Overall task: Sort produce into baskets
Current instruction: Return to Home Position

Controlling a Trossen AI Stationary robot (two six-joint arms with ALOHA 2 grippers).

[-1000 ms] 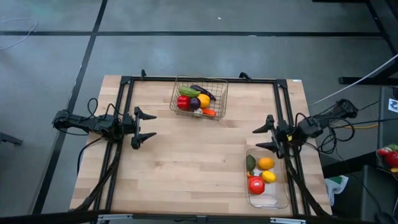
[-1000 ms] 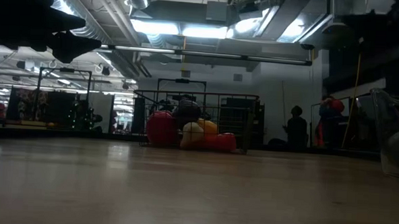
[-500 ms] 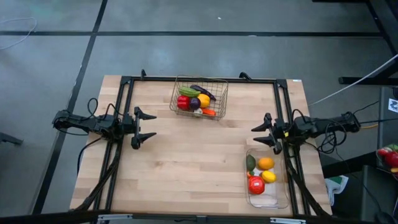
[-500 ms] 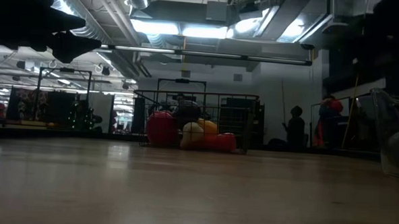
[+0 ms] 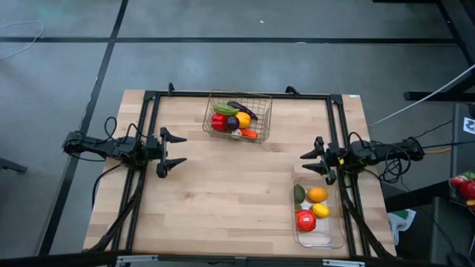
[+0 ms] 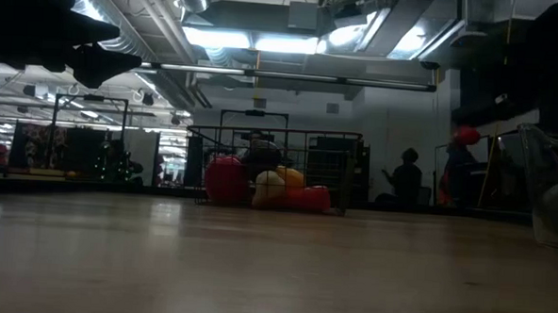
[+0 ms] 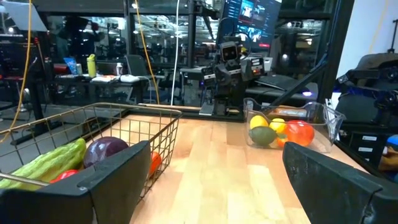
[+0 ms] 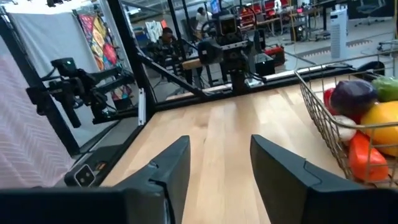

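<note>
Part open and empty, the right claw (image 5: 305, 162) sits just beside the tray's (image 5: 320, 239) far end, the left claw (image 5: 182, 149), wide open, well apart at the worktop's (image 5: 223, 200) left, with produce (image 5: 317, 194) lying only in tray and basket (image 5: 239, 92).

On the table (image 5: 223, 200), against the far edge and near its middle: the wire basket (image 5: 264, 111), with a heap of produce (image 5: 234, 120) inside. Toward the near right corner: the tray (image 5: 296, 226), with further pieces (image 5: 312, 204) mostly in its far half. Well apart from each other, basket and tray. Over the left side, about level with the basket's near edge: the left gripper (image 5: 182, 149), pointing inward. Over the right side, just beyond the tray's far end: the right gripper (image 5: 303, 164), pointing back across toward the left one.
</note>
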